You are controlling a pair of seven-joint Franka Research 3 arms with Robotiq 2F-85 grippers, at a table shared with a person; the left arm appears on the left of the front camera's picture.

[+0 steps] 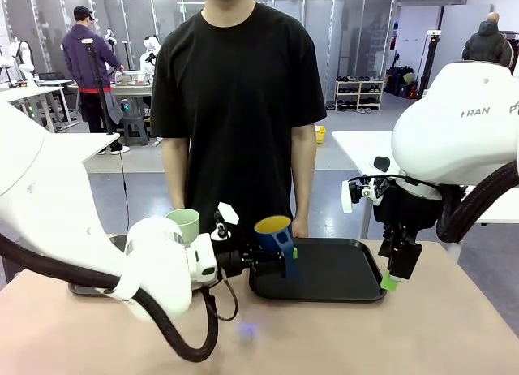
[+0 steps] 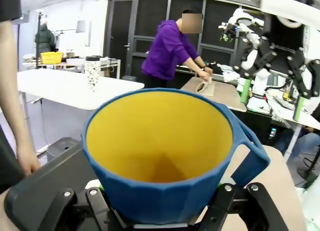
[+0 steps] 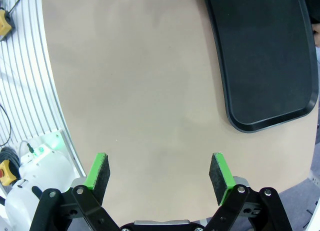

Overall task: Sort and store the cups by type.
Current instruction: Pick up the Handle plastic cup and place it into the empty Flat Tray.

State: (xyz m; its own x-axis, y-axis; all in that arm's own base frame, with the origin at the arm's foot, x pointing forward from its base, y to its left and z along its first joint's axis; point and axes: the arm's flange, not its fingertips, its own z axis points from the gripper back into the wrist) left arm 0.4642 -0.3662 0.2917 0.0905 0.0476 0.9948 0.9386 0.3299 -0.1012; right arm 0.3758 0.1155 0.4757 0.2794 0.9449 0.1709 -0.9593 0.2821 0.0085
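My left gripper (image 1: 281, 258) is shut on the dark blue mug (image 1: 273, 226) with the yellow inside, holding it over the left end of the black tray (image 1: 332, 287). In the left wrist view the mug (image 2: 160, 141) looms close, handle to the right, with my fingers (image 2: 64, 207) on either side of its body. The pale green tumbler (image 1: 186, 223) stands upright behind my left arm. My right gripper (image 1: 392, 274) hangs open and holds nothing by the tray's right edge. In the right wrist view this gripper (image 3: 160, 172) is above bare table, beside the tray (image 3: 265, 56).
A person in a black shirt stands at the far side, behind the tray, one hand (image 2: 26, 162) near its far edge. A dark flat object (image 1: 79, 290) lies at the left, partly behind my left arm. The tan tabletop (image 3: 140, 81) in front of the tray is bare.
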